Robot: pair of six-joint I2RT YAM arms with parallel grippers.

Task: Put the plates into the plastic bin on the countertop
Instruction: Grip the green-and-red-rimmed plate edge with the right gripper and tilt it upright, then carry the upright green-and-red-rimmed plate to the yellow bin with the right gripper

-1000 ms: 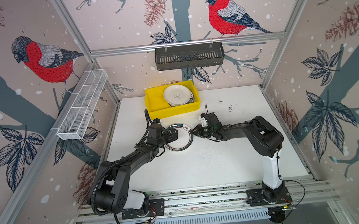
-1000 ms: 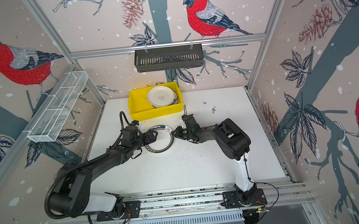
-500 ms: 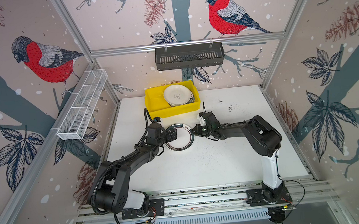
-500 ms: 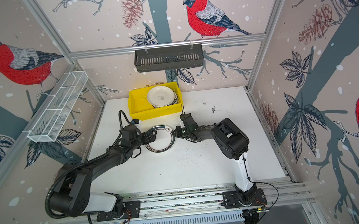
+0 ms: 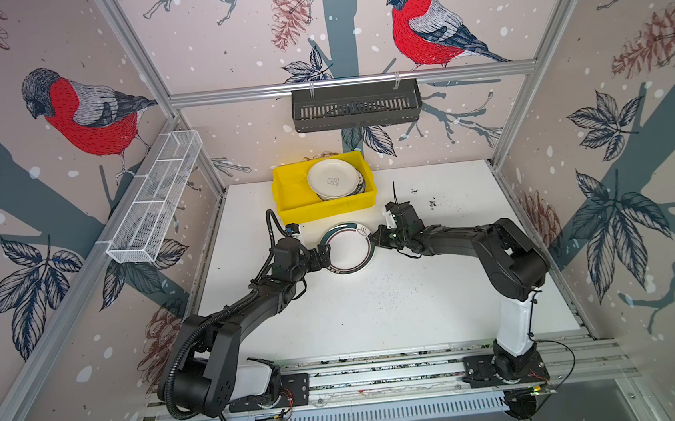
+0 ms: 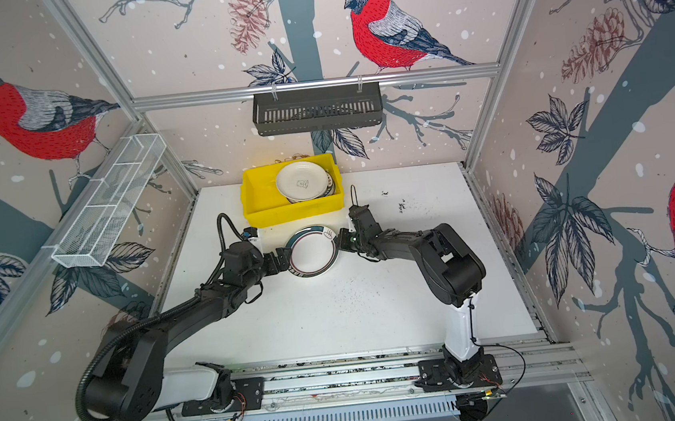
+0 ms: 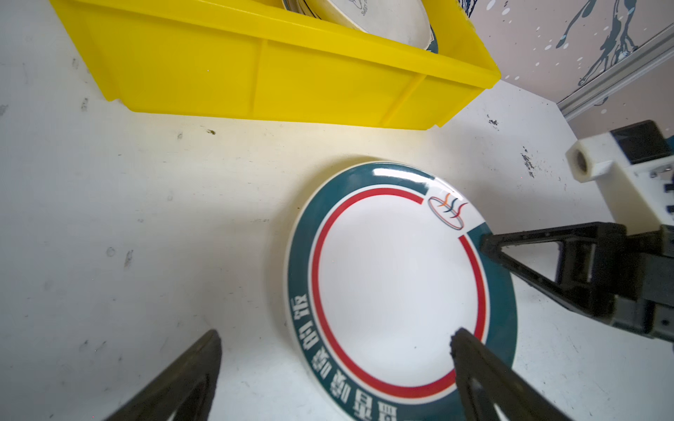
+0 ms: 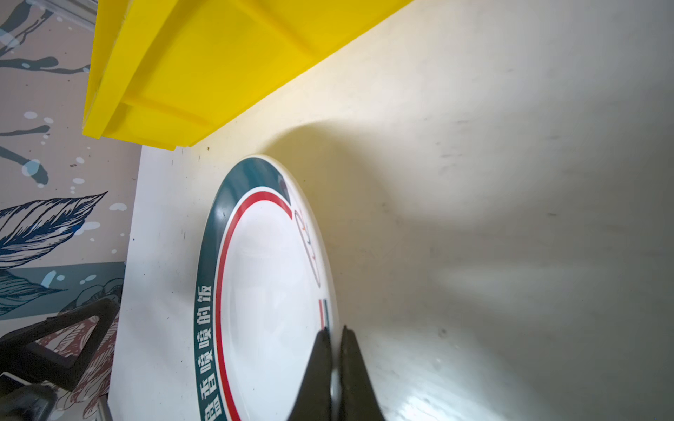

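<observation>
1. Presently, in both top views one green-rimmed plate point(image 5: 347, 247) lies on the countertop point(image 5: 378, 312), just beside the front wall of the plastic bin point(image 5: 327, 211), which stands at its 12 o'clock. Other plates point(image 5: 331, 178) are stacked inside the bin, toward its right end. The left gripper point(image 5: 323, 258) meets the loose plate at about 8 o'clock and the right gripper point(image 5: 375, 237) at about 3 o'clock.
2. Left wrist view: the left gripper's jaws stand fully apart and hold nothing. One finger point(image 7: 474, 368) hangs over the plate's white centre and the other finger point(image 7: 189, 368) over bare countertop, so they straddle the rim. Contact cannot be confirmed. Judgement: this arm is posted as a stop, so the plate does not slide while the opposite rim is taken.
3. Right wrist view: the right gripper point(image 8: 333, 333) is pinched down thin on the plate's rim, one finger on each face, and it holds nothing else. Whether that edge is clear of the countertop cannot be told.
4. Judgement: a flat plate offers purchase only at its rim, hence the edge pinch. The short carry toward 12 o'clock and into the bin is not yet done.
</observation>
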